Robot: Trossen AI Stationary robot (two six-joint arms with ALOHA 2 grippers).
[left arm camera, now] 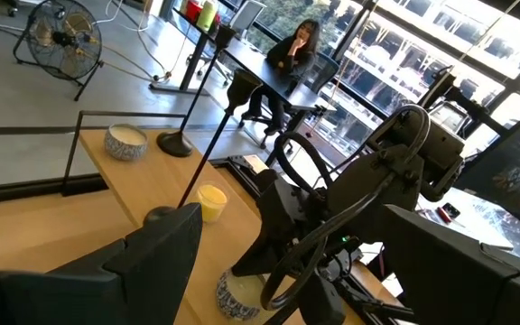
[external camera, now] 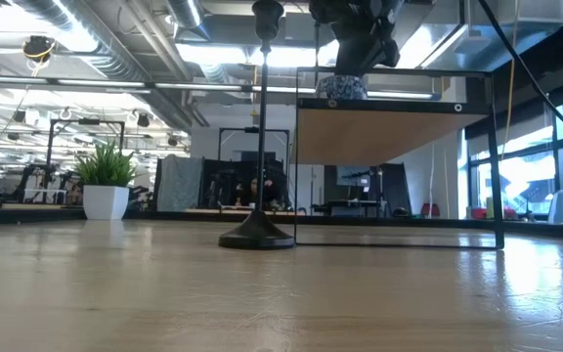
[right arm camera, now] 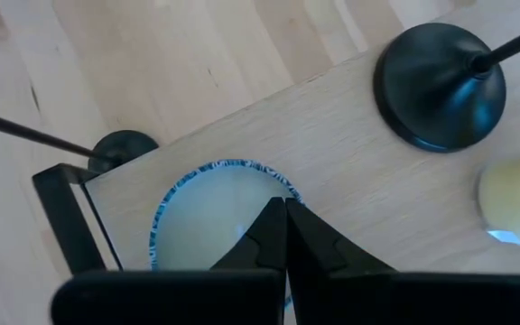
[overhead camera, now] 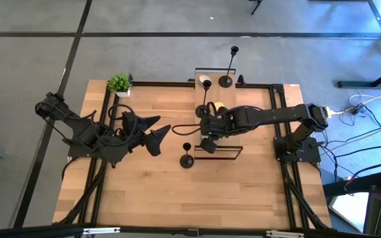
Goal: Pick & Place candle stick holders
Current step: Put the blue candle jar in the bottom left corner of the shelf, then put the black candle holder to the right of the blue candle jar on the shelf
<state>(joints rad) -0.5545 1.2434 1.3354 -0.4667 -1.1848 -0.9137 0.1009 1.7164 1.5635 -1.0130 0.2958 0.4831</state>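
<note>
In right wrist view, shut fingers (right arm camera: 285, 236) over bowl, hidden overhead

No legible text, label, brand, number or sign anywhere in these views.

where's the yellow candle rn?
High view: yellow candle sits on the raised shelf right of centre, beside a holder, just behind the right gripper.

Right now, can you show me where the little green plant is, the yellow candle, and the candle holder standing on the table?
Green plant (overhead camera: 119, 82), high view, on its leaves.
Yellow candle (left arm camera: 211, 201), left wrist view, on its side.
Candle holder (external camera: 256, 235), low view, on its round base.
</note>
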